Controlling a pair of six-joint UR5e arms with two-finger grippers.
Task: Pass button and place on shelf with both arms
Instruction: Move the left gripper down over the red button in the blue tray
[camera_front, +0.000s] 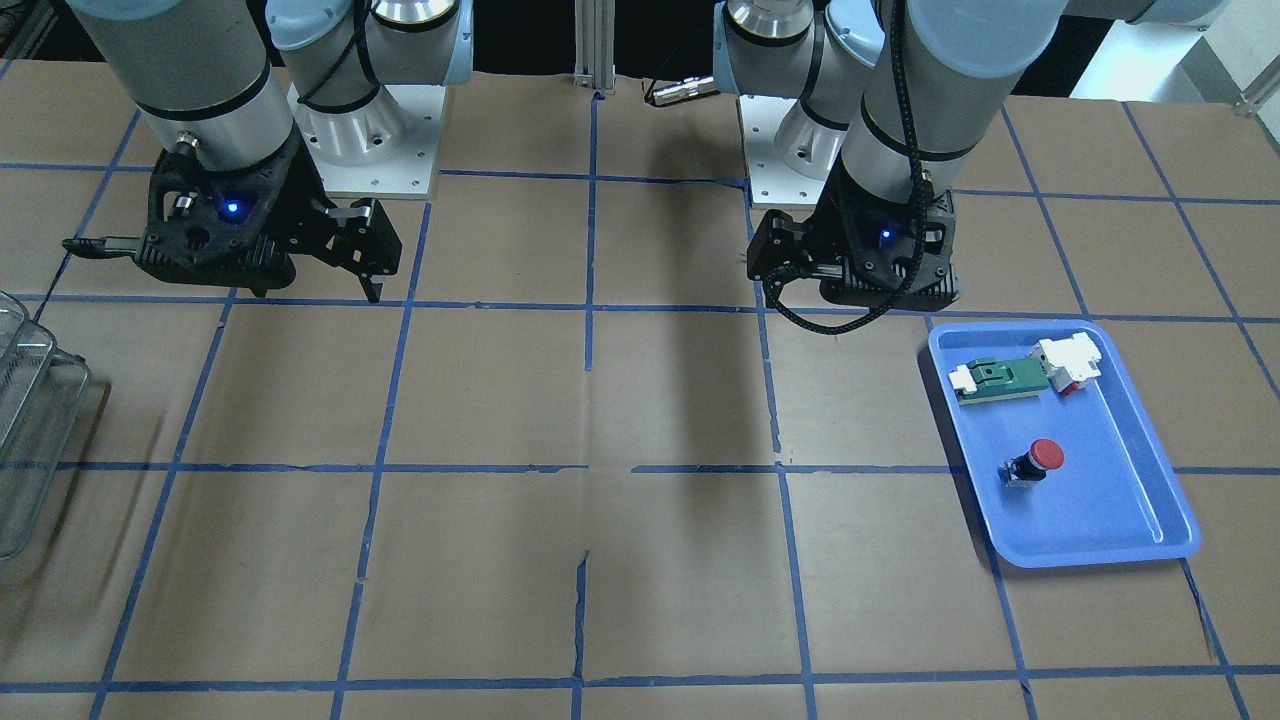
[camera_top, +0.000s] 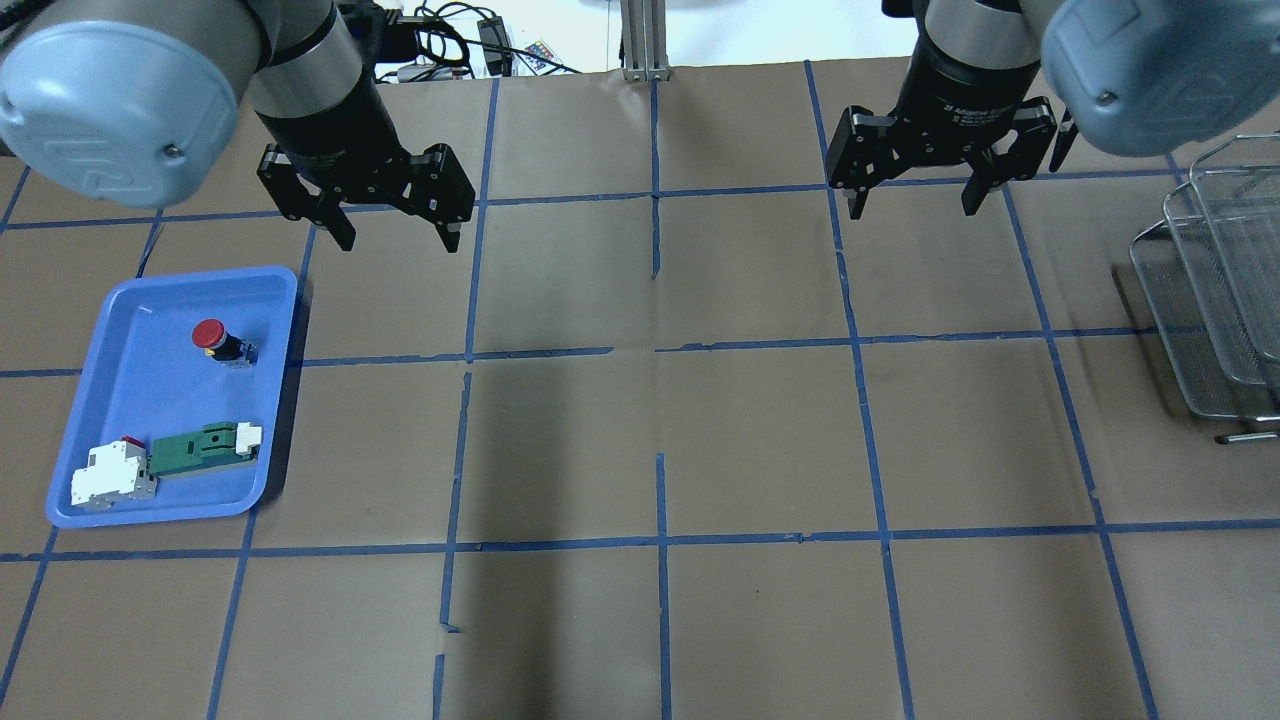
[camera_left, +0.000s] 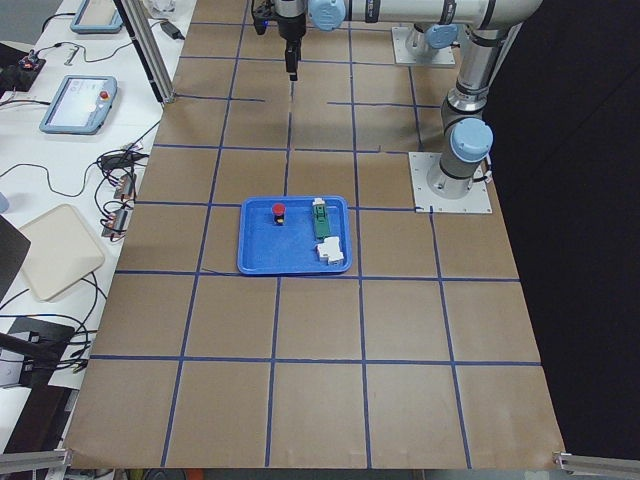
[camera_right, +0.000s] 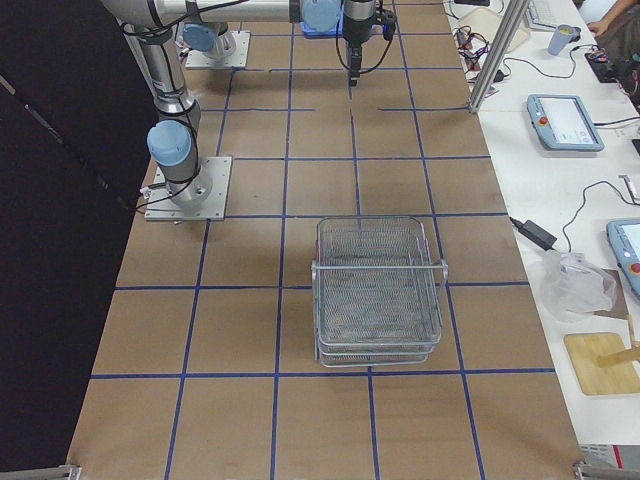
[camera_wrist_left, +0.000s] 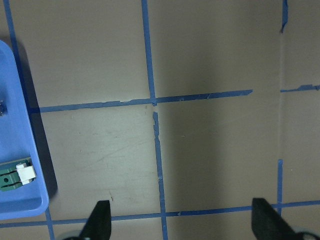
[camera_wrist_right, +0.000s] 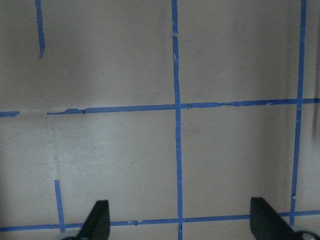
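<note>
The button (camera_top: 213, 338), with a red cap and black body, stands upright in the blue tray (camera_top: 110, 400) at the table's left; it also shows in the front view (camera_front: 1035, 462) and the left side view (camera_left: 279, 211). My left gripper (camera_top: 397, 236) hangs open and empty above the table, beyond the tray's far right corner. My right gripper (camera_top: 914, 205) hangs open and empty over the right half. The wire-mesh shelf (camera_top: 1215, 300) stands at the table's right edge, seen whole in the right side view (camera_right: 378, 288). Both wrist views show bare table between spread fingertips (camera_wrist_left: 101, 215) (camera_wrist_right: 100, 215).
The tray also holds a green-and-white flat part (camera_top: 203, 447) and a white-and-red block (camera_top: 112, 474). The table is brown paper with a blue tape grid. Arm bases (camera_front: 370, 130) stand at the robot's side. Tablets and cables lie on side benches.
</note>
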